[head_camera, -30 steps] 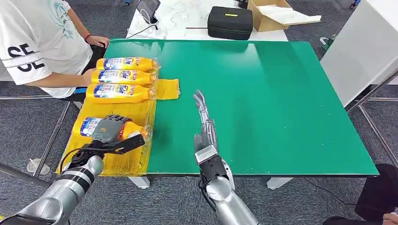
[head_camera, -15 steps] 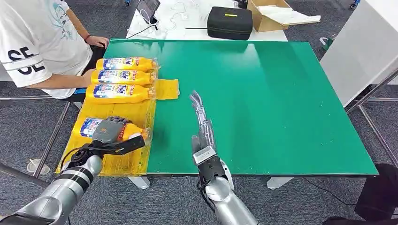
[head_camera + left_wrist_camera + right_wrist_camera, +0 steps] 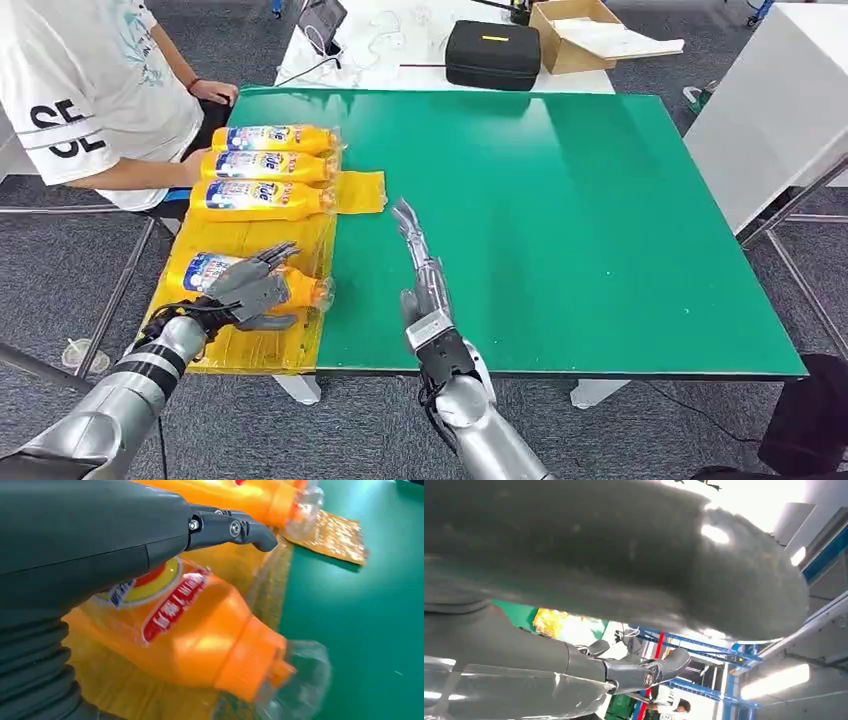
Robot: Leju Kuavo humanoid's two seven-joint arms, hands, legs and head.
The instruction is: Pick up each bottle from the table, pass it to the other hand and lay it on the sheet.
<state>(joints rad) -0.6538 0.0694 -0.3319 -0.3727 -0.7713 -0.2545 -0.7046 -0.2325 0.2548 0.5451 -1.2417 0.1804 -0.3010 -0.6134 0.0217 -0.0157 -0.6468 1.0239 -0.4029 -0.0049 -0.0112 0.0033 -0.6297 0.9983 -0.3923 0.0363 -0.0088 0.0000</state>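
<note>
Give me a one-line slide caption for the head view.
Left hand opens over the fourth orange bottle on the yellow sheet; right hand extended flat over the green table.

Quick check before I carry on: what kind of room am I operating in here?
Probably a robotics lab or test workshop: a green work table on carpeted floor, a black equipment case and cables on the white table behind, blue metal racking under strip lights.

**Four bottles down on the sheet**

Four orange bottles lie on their sides on the yellow sheet [image 3: 268,238] at the worktop's left edge, caps toward the green surface. Three sit side by side at the far end [image 3: 270,138], [image 3: 262,165], [image 3: 258,196]. The nearest bottle [image 3: 300,288] lies apart, under my left hand's [image 3: 250,290] spread fingers.
</note>
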